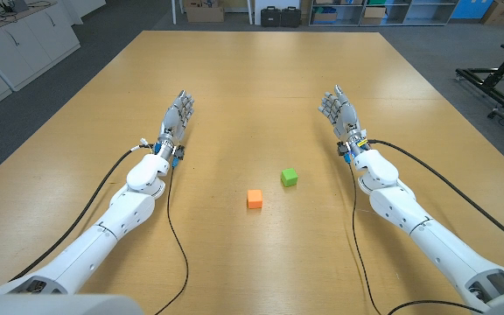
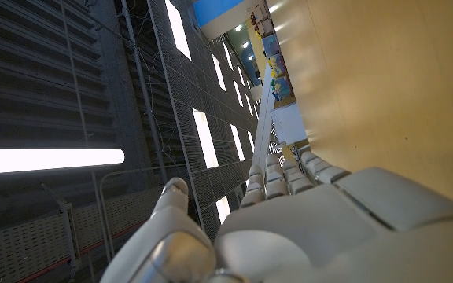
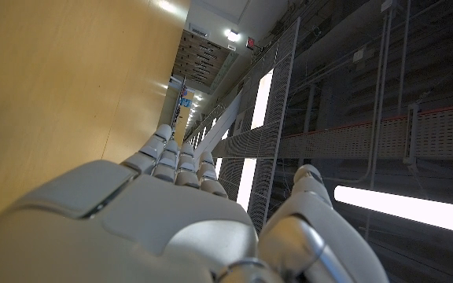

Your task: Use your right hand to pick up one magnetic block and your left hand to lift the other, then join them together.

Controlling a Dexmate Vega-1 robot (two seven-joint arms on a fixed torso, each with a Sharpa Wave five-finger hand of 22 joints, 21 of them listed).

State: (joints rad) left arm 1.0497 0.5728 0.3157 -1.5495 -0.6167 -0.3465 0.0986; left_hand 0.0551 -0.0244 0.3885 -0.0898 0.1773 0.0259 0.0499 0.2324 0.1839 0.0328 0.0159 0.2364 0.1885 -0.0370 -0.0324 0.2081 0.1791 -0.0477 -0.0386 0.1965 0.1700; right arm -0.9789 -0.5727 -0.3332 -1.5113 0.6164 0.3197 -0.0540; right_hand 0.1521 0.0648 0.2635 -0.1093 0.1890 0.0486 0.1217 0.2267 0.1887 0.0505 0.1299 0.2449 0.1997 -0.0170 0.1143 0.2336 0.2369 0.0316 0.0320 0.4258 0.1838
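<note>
Nearest the robot, on the wooden table (image 1: 261,79), lies the orange block (image 1: 255,199), close to the table's centre line. Just beyond it and slightly toward the robot's right sits the green block (image 1: 289,178); the two blocks are near each other but apart, with bare wood between them.

Both blocks lie between the two arms and nearer the robot than either hand. The left hand (image 1: 176,118) stands well apart from the orange block, farther out on the table and off to the robot's left. The right hand (image 1: 340,112) stands well apart from the green block, farther out and off to the robot's right. Neither hand touches a block.

Each hand stands on its edge with the fingers extended away from the robot and holding nothing. In the left wrist view the left hand (image 2: 305,220) shows its fingers (image 2: 278,177) straight and side by side, the thumb held off to one side. The right wrist view shows the right hand (image 3: 156,220) in the same posture, fingers (image 3: 175,165) straight, thumb apart, nothing in its grasp.

Black cables (image 1: 178,245) run along each arm and trail over the tabletop.
</note>
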